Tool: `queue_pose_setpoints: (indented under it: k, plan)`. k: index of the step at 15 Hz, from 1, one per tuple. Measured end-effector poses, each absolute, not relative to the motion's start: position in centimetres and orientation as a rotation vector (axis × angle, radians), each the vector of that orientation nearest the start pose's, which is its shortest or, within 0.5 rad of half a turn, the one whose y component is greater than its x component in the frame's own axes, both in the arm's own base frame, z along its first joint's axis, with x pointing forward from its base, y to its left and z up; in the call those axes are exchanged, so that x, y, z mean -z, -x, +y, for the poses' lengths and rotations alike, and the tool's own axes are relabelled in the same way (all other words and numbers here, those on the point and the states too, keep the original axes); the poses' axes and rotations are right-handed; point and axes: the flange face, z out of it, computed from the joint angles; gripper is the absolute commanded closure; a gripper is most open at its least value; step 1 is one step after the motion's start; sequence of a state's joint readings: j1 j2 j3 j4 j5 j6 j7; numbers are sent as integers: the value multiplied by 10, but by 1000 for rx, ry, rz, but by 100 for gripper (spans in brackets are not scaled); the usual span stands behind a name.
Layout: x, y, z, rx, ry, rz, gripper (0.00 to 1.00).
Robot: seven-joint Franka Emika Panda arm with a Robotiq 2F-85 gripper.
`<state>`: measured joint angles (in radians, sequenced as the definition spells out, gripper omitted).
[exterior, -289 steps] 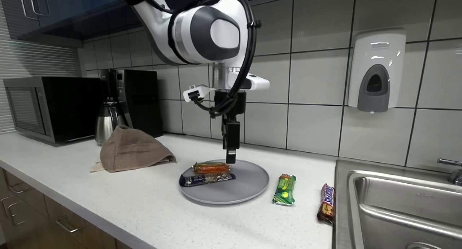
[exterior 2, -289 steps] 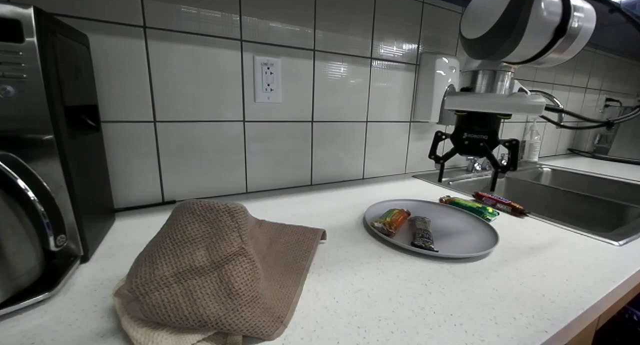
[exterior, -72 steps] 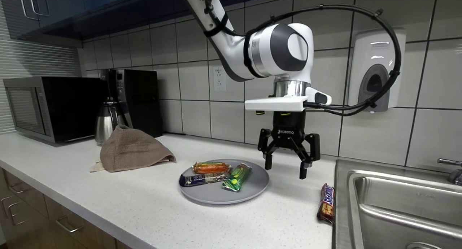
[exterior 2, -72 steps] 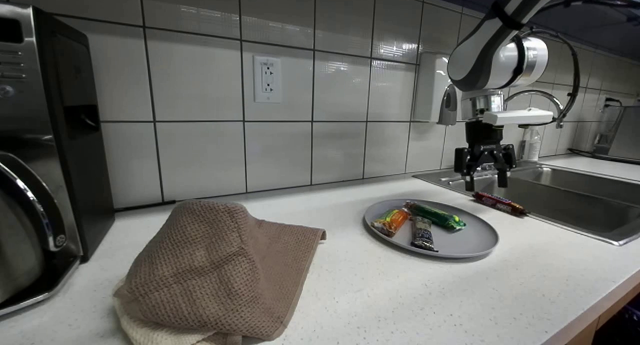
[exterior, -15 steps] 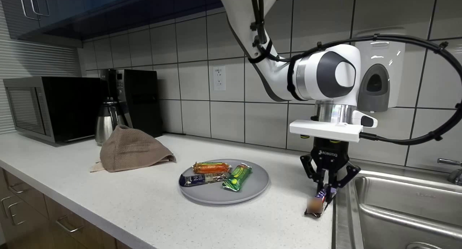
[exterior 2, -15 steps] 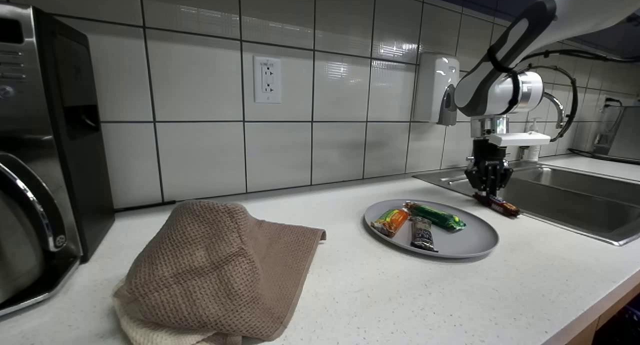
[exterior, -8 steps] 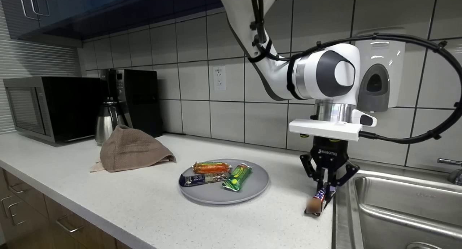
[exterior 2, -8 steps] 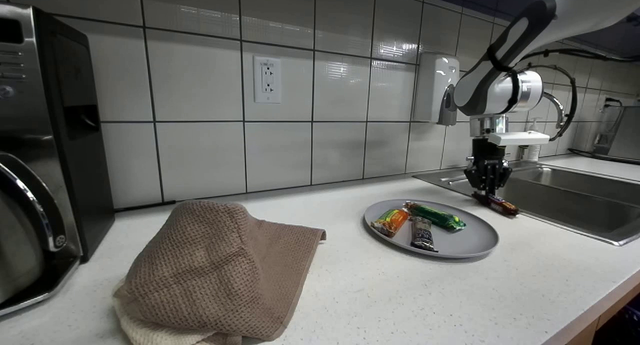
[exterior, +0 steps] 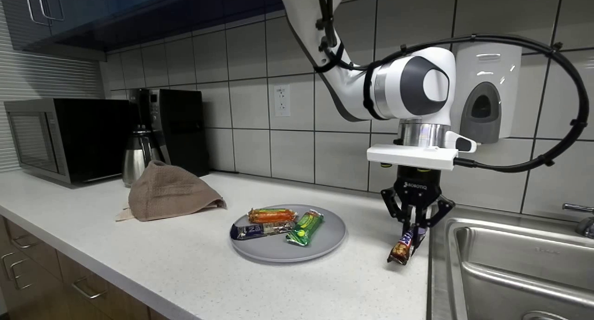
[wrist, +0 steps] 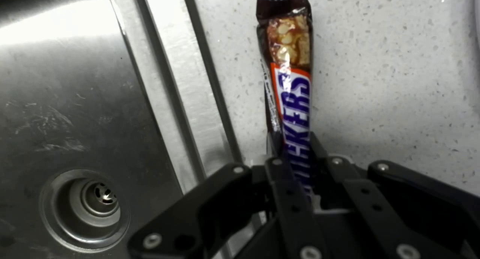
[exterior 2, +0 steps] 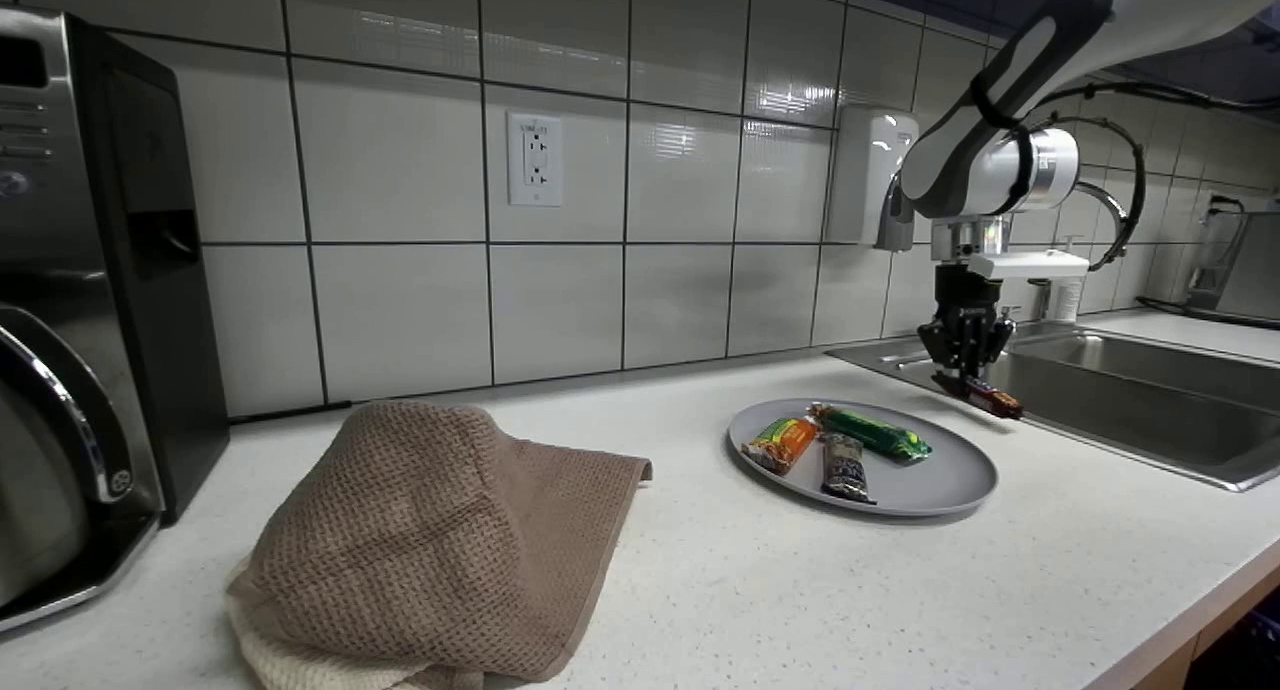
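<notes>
My gripper is shut on a Snickers bar, its two fingers pressed against the wrapper's sides. The nut-pictured end of the bar sticks out beyond them, and the far end is hidden by the gripper in the wrist view. In an exterior view the held Snickers bar tilts with that end lower, seemingly just above the white counter beside the sink. A round grey plate lies to the left. On it rest an orange bar, a dark blue and silver bar and a green bar.
A steel sink borders the counter right by the gripper. The tiled wall with a soap dispenser rises behind. Further left are a brown towel, a steel jug and a microwave.
The gripper has come down and moved right, away from the plate toward the sink, and picked up the Snickers bar from the counter. The green bar has gone from the counter onto the plate; the other two bars there have not moved.
</notes>
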<state>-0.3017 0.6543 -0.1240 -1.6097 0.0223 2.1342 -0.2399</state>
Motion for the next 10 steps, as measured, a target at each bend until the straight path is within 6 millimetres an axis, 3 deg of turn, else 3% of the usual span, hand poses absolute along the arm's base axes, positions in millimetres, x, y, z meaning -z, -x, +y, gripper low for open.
queue_pose_setpoints:
  k: [10]
  plan:
    - [-258, -623, -231, -198, 3136, 198, 96]
